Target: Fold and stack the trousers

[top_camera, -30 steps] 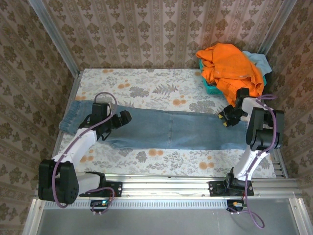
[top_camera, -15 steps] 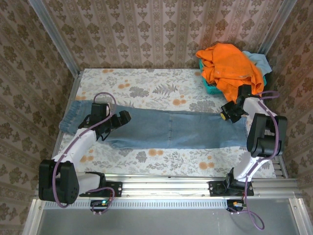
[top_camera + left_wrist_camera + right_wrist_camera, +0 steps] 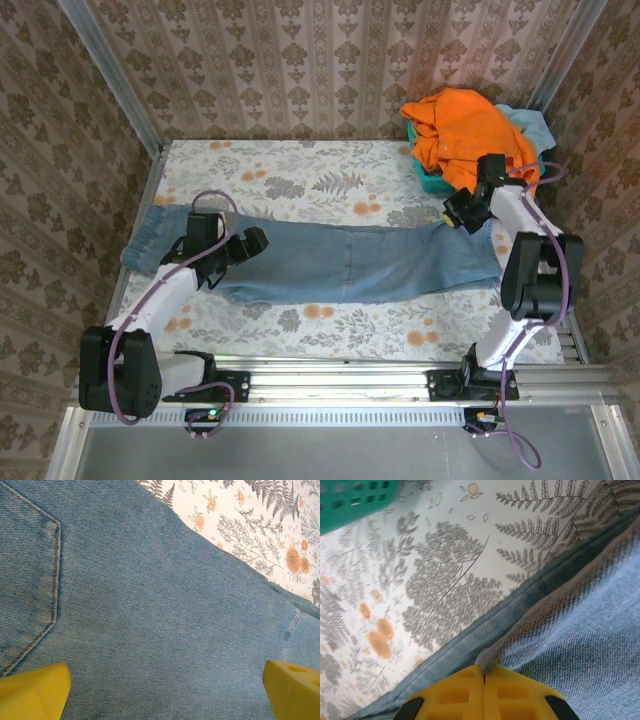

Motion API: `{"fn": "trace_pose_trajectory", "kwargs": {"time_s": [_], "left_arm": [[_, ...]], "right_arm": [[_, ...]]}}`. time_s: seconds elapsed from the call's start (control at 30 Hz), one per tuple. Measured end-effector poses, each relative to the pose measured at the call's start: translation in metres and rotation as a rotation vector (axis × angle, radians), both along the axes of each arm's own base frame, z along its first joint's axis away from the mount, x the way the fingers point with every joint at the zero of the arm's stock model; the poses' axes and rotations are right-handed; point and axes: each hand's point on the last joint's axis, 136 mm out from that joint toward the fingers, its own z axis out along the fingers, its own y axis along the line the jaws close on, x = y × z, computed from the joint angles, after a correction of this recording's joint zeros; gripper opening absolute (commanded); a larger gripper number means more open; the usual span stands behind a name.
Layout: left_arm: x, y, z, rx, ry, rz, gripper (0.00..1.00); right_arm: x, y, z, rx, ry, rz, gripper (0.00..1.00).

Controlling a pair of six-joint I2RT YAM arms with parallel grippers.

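Since a second earlier, our right claw (image 3: 460,214) had travelled toward the far side of the desk (image 3: 300,170) and pinched shut. It now gripped a raised fold at the edge of the trousers (image 3: 350,262), and on its wrist view the two yellow fingers (image 3: 450,695) met flush with a lip of denim caught at their tips. That end of the trousers had been drawn along with it, so the near corner lay farther from the desk's front edge than before. Just beyond this claw stood the green basket (image 3: 432,180), heaped with an orange garment (image 3: 470,130) and a pale turquoise cloth (image 3: 530,122). Our left claw (image 3: 247,243) had not shifted. It hung with jaws spread wide over the other part of the trousers, near a stitched back pocket (image 3: 30,580), and its tips did not touch the cloth. The trousers lay stretched left to right across the middle of the flower-printed desk, their left end reaching its left edge.
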Motion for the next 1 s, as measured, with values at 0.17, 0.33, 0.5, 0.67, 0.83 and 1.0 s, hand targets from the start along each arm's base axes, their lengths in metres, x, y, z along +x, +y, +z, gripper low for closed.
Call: {"fn": "trace_pose_trajectory", "kwargs": {"time_s": [0.17, 0.33, 0.5, 0.67, 0.83, 1.0], "left_arm": [[0.001, 0.002, 0.002, -0.001, -0.007, 0.005, 1.0], [0.003, 0.002, 0.0, 0.005, 0.006, 0.009, 1.0], [0.034, -0.007, 0.006, 0.056, 0.009, 0.004, 1.0], [0.087, -0.023, 0.01, 0.11, -0.003, -0.008, 0.98], [0.133, -0.037, -0.015, 0.113, 0.034, -0.014, 0.97], [0.142, -0.023, -0.069, 0.085, 0.137, 0.038, 0.95]], "right_arm": [[0.001, -0.003, -0.036, -0.006, 0.09, 0.014, 0.44], [-0.002, -0.004, -0.023, -0.03, 0.058, 0.024, 0.53], [-0.027, -0.011, 0.011, -0.099, -0.009, 0.025, 0.54], [-0.062, -0.028, -0.001, -0.108, 0.031, -0.029, 0.53], [-0.083, -0.028, -0.035, -0.09, 0.118, -0.036, 0.52], [-0.094, -0.035, -0.058, -0.078, 0.158, -0.065, 0.5]]}}
